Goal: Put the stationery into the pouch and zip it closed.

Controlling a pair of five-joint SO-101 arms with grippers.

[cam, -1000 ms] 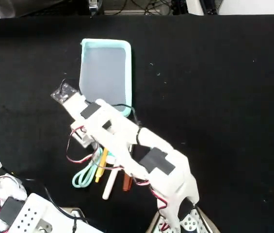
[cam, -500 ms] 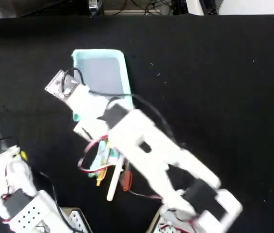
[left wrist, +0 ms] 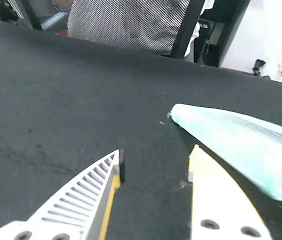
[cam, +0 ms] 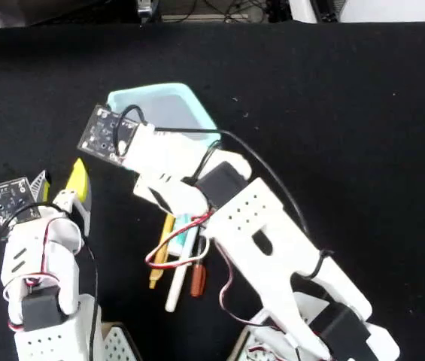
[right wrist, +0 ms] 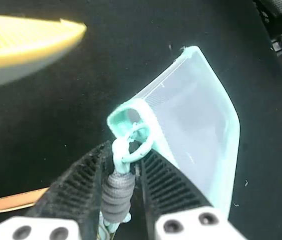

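The pale teal pouch lies at the back of the black table, turned askew. My right gripper is shut on the cord and loop at the pouch's corner. Under the right arm lie an orange pen, a white pen and a brown marker. My left gripper stands open left of the pouch with nothing between its yellow fingers. In the left wrist view the left gripper points at the pouch's edge.
The black table stretches to the right and back. One yellow finger of the left gripper shows near the pouch in the right wrist view. Cables and chair legs stand beyond the far edge.
The right arm rose and lifted the cord, turning the pouch askew. The left arm rose from the bottom left corner and now stands beside the pouch, gripper open.
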